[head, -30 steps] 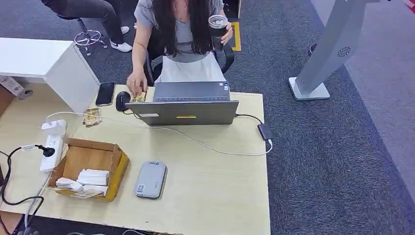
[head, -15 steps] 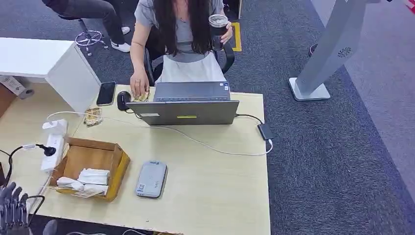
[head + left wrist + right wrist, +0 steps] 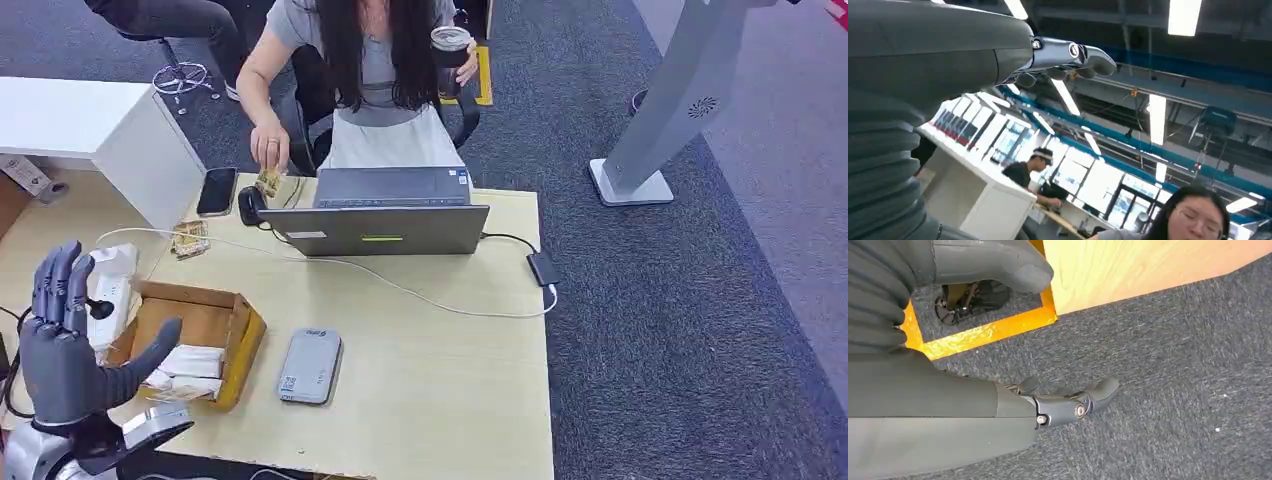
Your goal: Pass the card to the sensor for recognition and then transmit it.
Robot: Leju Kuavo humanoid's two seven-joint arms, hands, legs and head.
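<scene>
The left hand (image 3: 72,352) is raised over the desk's (image 3: 440,400) near-left corner, fingers spread, holding nothing, just left of the box (image 3: 190,342). White cards (image 3: 188,362) lie in the box beside its thumb; the grey sensor (image 3: 309,367) sits near the front edge, bare desk to its right. The right hand (image 3: 1068,402) hangs over carpet, fingers loosely apart, empty

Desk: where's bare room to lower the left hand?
Bare wood right of the grey card reader to the desk's right edge, below the white cable. Crowded on the left: cardboard box, power strip, under the raised left hand.
</scene>
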